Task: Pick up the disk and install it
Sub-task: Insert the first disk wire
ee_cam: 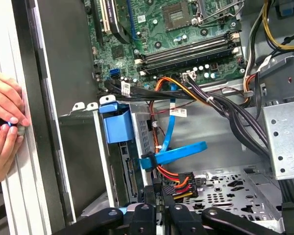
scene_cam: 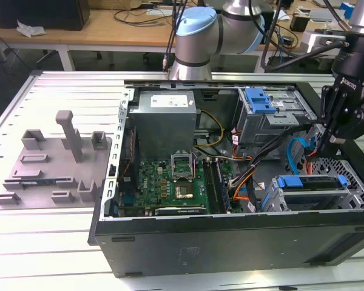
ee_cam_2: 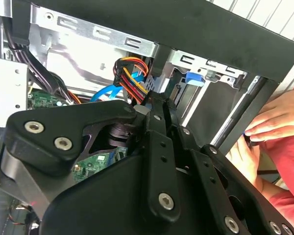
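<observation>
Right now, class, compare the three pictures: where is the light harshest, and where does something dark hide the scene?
Exterior view: the ribbed silver metal table glares beside the darker black computer case. Second wrist view: the black gripper blocks the foreground. First wrist view: the green motherboard is evenly lit.

Exterior view: can make out just the blue front of the disk (scene_cam: pixel 307 180), rest sunk in the drive cage (scene_cam: pixel 352 187). First wrist view: lose the person's hands (ee_cam: pixel 7 105) and the gripper (ee_cam: pixel 159 201) partly past the frame edge; cannot tell what the hands pinch. Second wrist view: motherboard (ee_cam_2: pixel 94 162) mostly blocked behind gripper body.
</observation>
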Action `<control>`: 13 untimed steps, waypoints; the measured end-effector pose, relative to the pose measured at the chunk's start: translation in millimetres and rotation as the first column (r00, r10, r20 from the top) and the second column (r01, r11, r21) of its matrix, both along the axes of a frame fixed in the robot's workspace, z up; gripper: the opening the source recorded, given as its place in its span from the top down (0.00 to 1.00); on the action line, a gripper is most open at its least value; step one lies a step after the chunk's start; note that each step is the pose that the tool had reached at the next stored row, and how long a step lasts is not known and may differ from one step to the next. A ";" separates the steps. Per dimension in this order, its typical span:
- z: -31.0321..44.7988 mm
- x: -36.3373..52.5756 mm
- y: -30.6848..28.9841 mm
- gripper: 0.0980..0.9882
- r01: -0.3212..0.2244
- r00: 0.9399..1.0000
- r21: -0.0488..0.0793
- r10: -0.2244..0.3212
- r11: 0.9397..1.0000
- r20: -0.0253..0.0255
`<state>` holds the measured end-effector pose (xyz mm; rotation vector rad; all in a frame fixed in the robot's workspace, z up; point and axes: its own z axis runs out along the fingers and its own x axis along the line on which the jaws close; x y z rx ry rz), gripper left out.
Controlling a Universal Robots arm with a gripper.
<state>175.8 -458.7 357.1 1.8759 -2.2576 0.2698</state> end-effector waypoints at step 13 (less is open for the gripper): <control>0.4 -1.2 -22.2 0.92 -0.025 1.000 0.107 0.025 0.994 0.003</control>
